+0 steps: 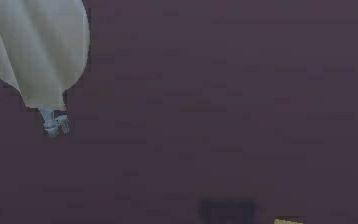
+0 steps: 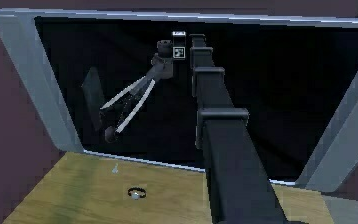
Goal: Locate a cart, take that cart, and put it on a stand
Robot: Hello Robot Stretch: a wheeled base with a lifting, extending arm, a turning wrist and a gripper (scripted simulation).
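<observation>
Black glossy screen, grey-framed, behind thin fingers; wood-grain top below.

A dark purple-brown wall spans the forward view, with a pale rounded shade in its top left corner. In the arm side view a wide black pane in a pale grey frame rises from a light wooden surface — maroon wall at the left edge.
</observation>
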